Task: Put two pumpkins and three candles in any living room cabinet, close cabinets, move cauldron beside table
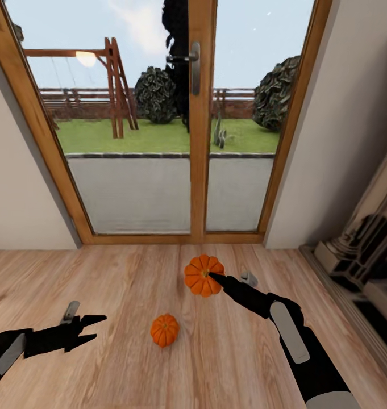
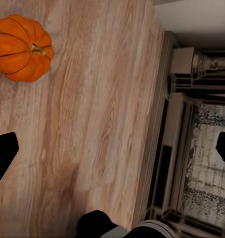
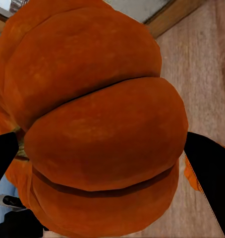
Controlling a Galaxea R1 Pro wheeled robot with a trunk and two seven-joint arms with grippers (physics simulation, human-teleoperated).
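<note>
Between the right gripper (image 3: 112, 158) fingers sits 1 pumpkin (image 3: 97, 124), gripped; left gripper (image 1: 94, 328) spread wide, holding nothing.

pumpkins (image 1: 203, 275) (image 1: 164, 330): ribbed orange | floor (image 1: 119, 284): pale wood grain | tools: black

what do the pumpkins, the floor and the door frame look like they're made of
Pumpkins: matte orange ribbed skin, real or plastic, can't tell. Floor: light wood planks with visible grain, low sheen. Door frame: smooth mid-brown wood, likely varnished.
</note>
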